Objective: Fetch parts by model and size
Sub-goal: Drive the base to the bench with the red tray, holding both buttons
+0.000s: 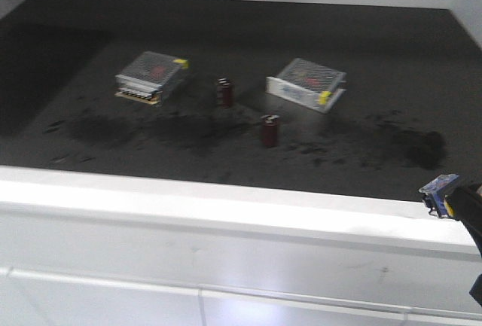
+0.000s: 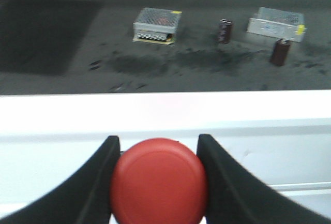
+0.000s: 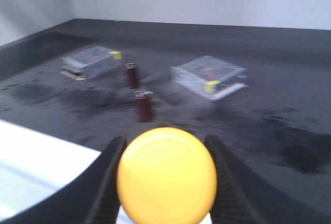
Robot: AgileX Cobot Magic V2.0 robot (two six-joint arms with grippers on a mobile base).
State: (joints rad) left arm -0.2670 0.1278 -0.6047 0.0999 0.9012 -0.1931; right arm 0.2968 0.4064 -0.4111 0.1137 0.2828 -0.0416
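- At the bottom centre of each wrist view, our left claw (image 2: pixel 158 149) is clenched on the red-capped push-button (image 2: pixel 159 182), and our right claw (image 3: pixel 165 149) on the yellow-capped push-button (image 3: pixel 166 175). Both caps face the camera.
- Just ahead, a white ledge (image 2: pixel 155 110) separates the left claw from the dark worktop (image 2: pixel 51 79). We judge the right claw nearer.
- Farthest are the capacitors (image 3: pixel 144 105) and perforated metal boxes (image 3: pixel 209 76).

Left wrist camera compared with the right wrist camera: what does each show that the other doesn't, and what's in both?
Only the left wrist view shows the red button, clamped in the left gripper. Only the right wrist view shows the yellow button, clamped in the right gripper. Both show the dark table with two silver metal boxes, two dark red cylinders standing upright, and a white ledge in front.
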